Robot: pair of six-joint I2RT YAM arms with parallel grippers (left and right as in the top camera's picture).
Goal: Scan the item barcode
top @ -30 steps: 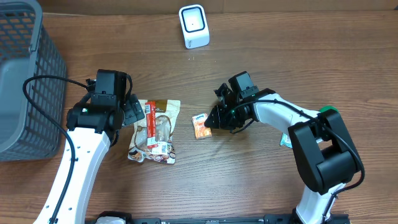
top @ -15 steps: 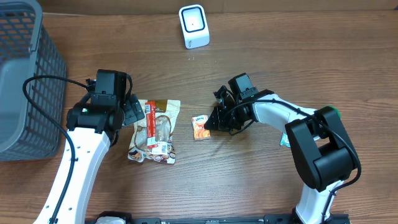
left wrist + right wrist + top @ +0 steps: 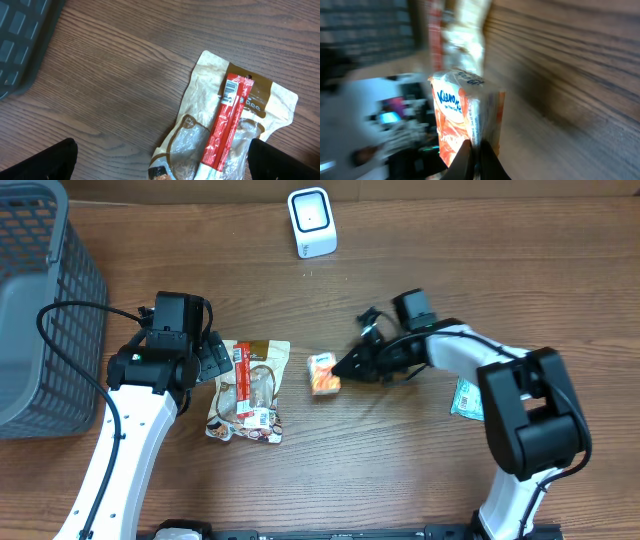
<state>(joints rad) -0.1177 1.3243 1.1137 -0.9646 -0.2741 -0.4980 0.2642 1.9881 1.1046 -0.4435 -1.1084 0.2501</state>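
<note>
Overhead, a grey plastic basket with mesh walls sits at the far left of the wooden table; only part of it shows. The right gripper is pinched tight on the edge of a small orange packet, near the middle of the table. The right wrist view is blurry, but the packet looks shiny and crinkly, with blue letters. The left gripper is spread wide and holds nothing. Just beside it lies a flat brown paper pouch with a see-through window. A long red stick pack lies on top, with a barcode at one end. A white boxy scanner stands at the back edge. A teal packet peeks out by the right arm.
</note>
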